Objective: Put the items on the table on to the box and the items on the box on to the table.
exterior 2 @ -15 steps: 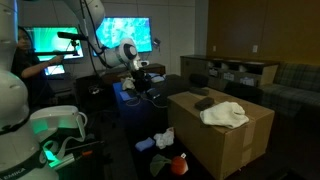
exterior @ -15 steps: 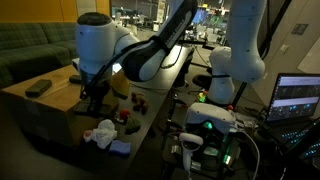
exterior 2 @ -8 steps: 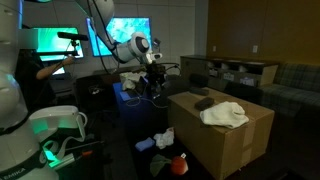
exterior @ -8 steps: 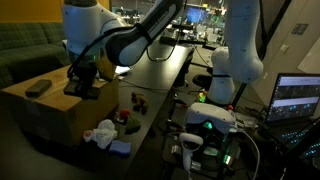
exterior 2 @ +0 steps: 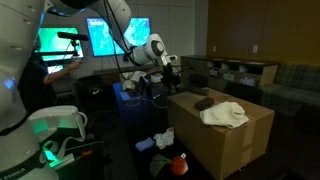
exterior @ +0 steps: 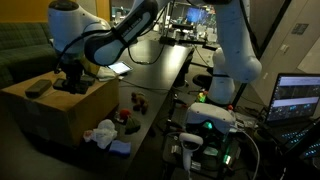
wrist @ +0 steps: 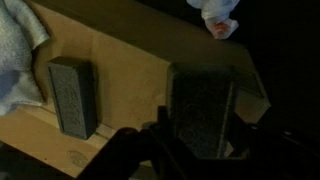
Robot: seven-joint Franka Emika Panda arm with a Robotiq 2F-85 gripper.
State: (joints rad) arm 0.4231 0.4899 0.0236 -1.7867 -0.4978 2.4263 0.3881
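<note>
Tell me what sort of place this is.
Probably an office or lab lounge, dimly lit: it has a green sofa, large lit wall screens and an open laptop.

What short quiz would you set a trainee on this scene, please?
1. True or false: the white cloth lies on the cardboard box.
2. What does the gripper hold? A) a gray block B) a red ball C) nothing
3. Fill in: the second gray block lies flat on the ____.
Key: 1 true; 2 A; 3 box.
</note>
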